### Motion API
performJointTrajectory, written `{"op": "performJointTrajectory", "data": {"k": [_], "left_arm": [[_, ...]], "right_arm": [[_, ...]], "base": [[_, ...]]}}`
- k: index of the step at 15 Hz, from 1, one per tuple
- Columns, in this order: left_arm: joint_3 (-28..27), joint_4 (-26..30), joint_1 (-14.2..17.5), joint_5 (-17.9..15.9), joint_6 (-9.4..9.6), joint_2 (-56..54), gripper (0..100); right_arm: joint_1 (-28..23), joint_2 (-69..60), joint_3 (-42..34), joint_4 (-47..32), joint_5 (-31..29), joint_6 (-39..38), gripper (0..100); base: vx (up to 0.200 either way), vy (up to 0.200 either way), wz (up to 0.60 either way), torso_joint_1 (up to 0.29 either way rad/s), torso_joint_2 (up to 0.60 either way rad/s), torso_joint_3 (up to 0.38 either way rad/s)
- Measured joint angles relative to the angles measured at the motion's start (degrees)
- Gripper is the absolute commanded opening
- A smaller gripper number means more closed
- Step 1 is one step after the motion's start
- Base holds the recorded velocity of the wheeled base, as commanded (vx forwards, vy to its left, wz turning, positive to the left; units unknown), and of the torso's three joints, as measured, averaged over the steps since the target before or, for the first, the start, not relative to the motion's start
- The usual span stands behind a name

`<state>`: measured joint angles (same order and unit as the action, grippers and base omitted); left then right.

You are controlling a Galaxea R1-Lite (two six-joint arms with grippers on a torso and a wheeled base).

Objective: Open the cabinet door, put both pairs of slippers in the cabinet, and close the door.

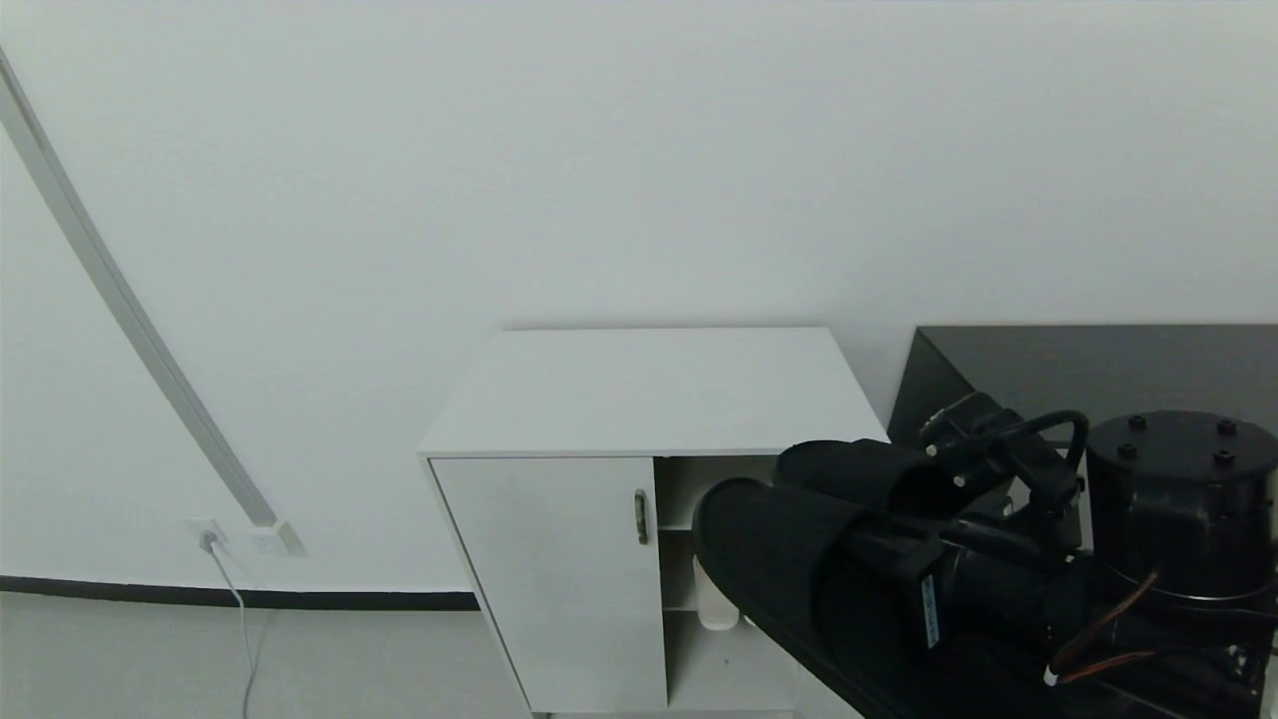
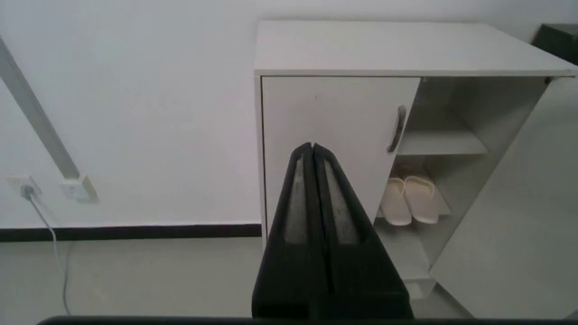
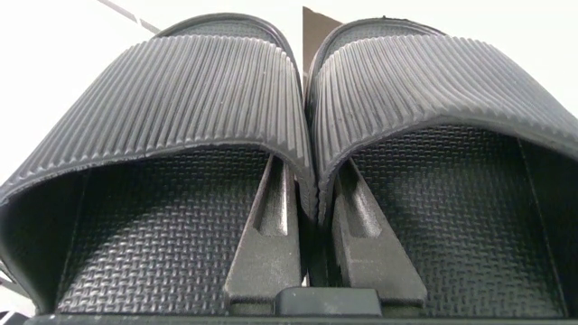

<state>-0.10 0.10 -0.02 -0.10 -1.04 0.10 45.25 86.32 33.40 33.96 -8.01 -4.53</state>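
The white cabinet (image 1: 649,399) stands against the wall; its left door (image 1: 554,579) is closed and its right half is open. A pair of white slippers (image 2: 414,199) lies on a lower shelf inside, also seen as white slippers (image 1: 715,599) in the head view. My right gripper (image 3: 312,226) is shut on a pair of black slippers (image 1: 799,559), one finger (image 3: 266,244) inside each, pinching their inner walls together. It holds them in the air in front of the open half. My left gripper (image 2: 312,181) is shut and empty, out in front of the closed door.
A dark table (image 1: 1098,359) stands right of the cabinet. On the wall to the left are a slanted cable duct (image 1: 120,300) and a socket with a hanging cable (image 1: 210,539). Bare floor lies left of the cabinet.
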Motion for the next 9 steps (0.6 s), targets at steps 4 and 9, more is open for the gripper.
{"op": "performJointTrajectory", "data": {"k": [4, 9], "left_arm": [[0.00, 0.00, 0.00, 0.00, 0.00, 0.00, 0], [0.00, 0.00, 0.00, 0.00, 0.00, 0.00, 0]], "right_arm": [[0.11, 0.06, -0.09, 0.02, 0.02, 0.00, 0], [0.17, 0.09, -0.17, -0.05, 0.11, -0.02, 0]], "base": [[0.000, 0.000, 0.00, -0.166, 0.37, 0.207], [0.000, 0.000, 0.00, -0.188, 0.43, 0.247]]}}
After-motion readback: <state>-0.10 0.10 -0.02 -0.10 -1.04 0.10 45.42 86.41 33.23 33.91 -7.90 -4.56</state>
